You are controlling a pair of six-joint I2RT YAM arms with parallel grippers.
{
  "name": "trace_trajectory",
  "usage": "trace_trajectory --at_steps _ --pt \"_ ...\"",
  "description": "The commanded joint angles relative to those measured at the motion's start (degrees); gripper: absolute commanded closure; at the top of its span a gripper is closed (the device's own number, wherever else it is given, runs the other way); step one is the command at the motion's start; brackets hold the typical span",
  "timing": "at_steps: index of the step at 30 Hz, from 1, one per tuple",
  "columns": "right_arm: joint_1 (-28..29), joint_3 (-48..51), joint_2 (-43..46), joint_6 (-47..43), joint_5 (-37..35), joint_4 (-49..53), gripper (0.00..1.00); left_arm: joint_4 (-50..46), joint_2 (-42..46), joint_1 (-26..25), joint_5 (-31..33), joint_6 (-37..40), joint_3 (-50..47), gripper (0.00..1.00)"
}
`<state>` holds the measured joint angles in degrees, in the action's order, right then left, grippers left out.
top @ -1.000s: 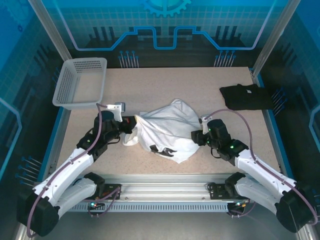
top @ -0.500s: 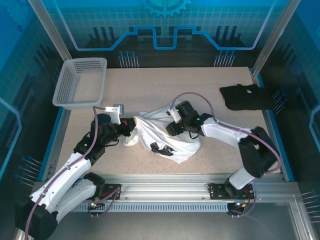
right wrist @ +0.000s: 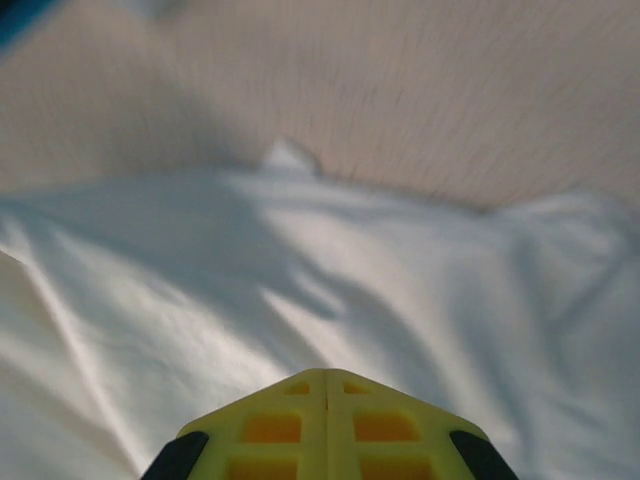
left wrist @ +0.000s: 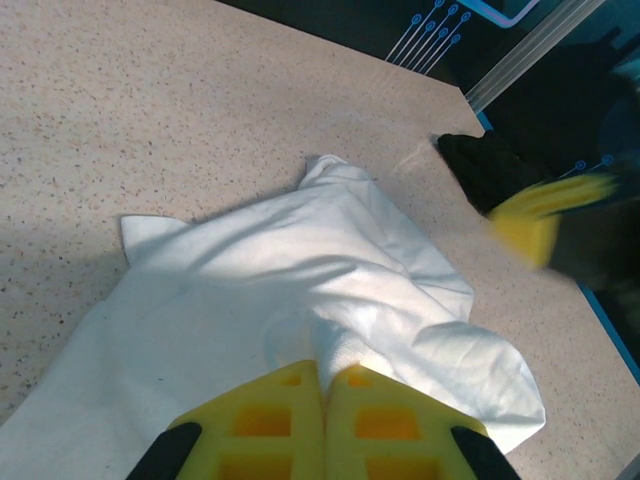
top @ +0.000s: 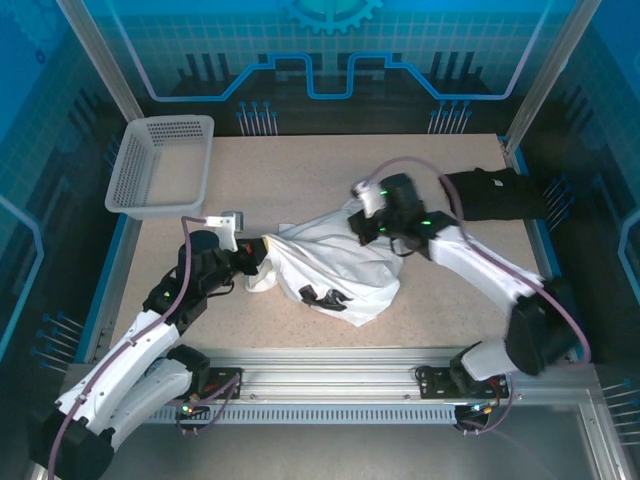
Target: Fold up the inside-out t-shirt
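Observation:
The inside-out t-shirt [top: 335,262] lies crumpled and wrinkled in the middle of the table, white with small dark marks along its near edge. My left gripper [top: 266,254] is at its left edge, shut on a bunched fold of the cloth [left wrist: 345,345]; in the left wrist view the left gripper [left wrist: 325,368] has fabric pinched at its tips. My right gripper [top: 366,228] is over the shirt's far right corner. In the right wrist view the right gripper [right wrist: 327,373] is shut, hovering over the t-shirt [right wrist: 300,270], with no cloth visible between its fingers.
A white mesh basket [top: 160,165] stands at the far left corner. A black folded garment [top: 495,192] lies at the far right, just behind the right arm, and also shows in the left wrist view [left wrist: 480,170]. Bare speckled tabletop [top: 300,175] surrounds the shirt.
The right arm swung from the shirt's right edge up to its far right corner; its jaws were partly open before and are shut now. The left gripper kept its hold, barely moving.

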<state>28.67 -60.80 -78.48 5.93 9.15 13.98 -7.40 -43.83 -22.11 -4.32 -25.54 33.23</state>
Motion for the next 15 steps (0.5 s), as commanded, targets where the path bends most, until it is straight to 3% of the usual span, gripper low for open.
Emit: trace_trajectory --at_steps 1,5,9,15 --pt "-1.76 2.53 10.37 1.93 3.54 -1.97 1.0 2.46 0.77 0.5 0.67 0.05 1.66 1.0" --pt "-1.03 5.36 13.59 0.67 1.91 -1.44 1.0 3.36 -0.03 0.51 -0.32 -0.11 1.78 1.0" --pt "2.86 4.29 6.67 -2.55 -1.47 2.19 0.58 3.05 -0.22 0.49 -0.8 -0.52 1.33 1.0" --pt "5.89 0.96 -8.37 -5.33 -2.83 3.25 0.36 2.66 0.5 0.49 -0.68 -0.57 1.04 1.0"
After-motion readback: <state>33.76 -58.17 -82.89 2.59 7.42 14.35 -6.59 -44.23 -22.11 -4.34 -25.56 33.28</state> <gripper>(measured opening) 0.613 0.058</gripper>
